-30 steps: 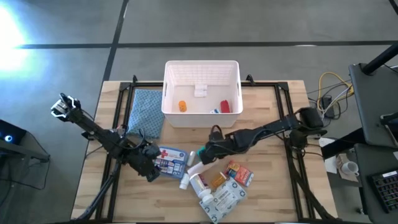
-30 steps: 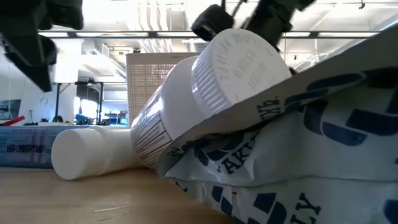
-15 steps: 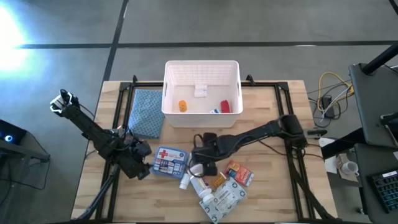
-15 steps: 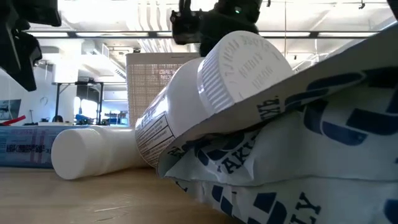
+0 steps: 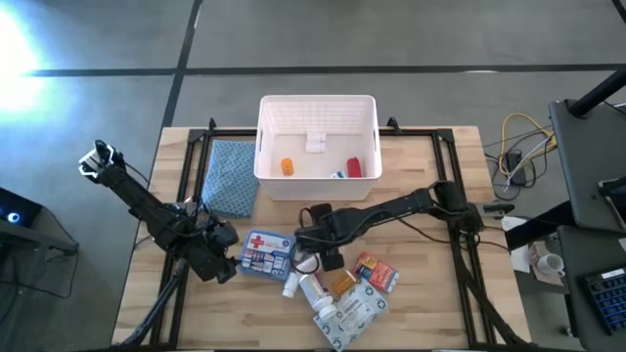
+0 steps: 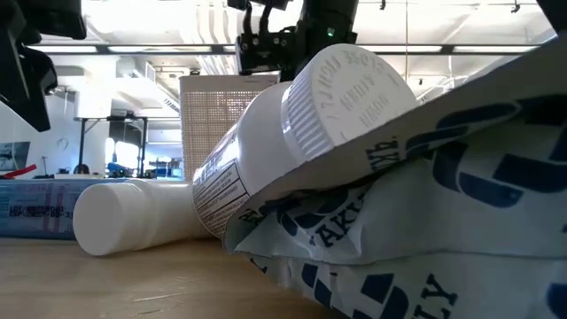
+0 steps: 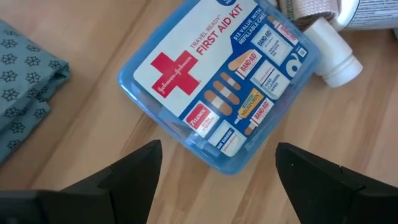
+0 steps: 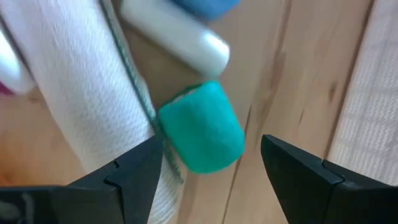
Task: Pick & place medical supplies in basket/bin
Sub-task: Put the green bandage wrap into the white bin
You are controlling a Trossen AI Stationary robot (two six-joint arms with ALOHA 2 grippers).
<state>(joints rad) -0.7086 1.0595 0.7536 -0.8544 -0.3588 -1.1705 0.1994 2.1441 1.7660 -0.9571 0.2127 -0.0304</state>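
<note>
The medical supplies lie in a heap at the table's near middle. A white pill bottle [image 6: 337, 89] leans on a grey-white pack [image 5: 350, 315], beside an amber pill bottle and a red-orange box [image 5: 377, 274]. The blue-white first-aid box [image 7: 224, 93] lies flat to their left. My left gripper [image 7: 217, 180] hovers open just left of that box. My right gripper [image 8: 217, 177] hangs open, pointing down over a teal roll [image 8: 202, 127], a white cloth roll [image 8: 81, 93] and a white tube [image 8: 177, 37]. I see no contact with them. The white bin [image 5: 318, 147] at the far middle holds a few small items.
A folded blue patterned cloth [image 5: 230, 176] lies left of the bin. Another white bottle [image 6: 133, 217] lies on its side near the first-aid box. A black frame runs round the tabletop [image 5: 186, 186]. Bare wood shows at the near left and along the right side.
My right gripper has moved toward the table's left, over the heap's far end, and has rolled about a quarter turn on its pointing line. My left gripper has drawn back a little from the first-aid box toward the table's left edge, then kept still.
</note>
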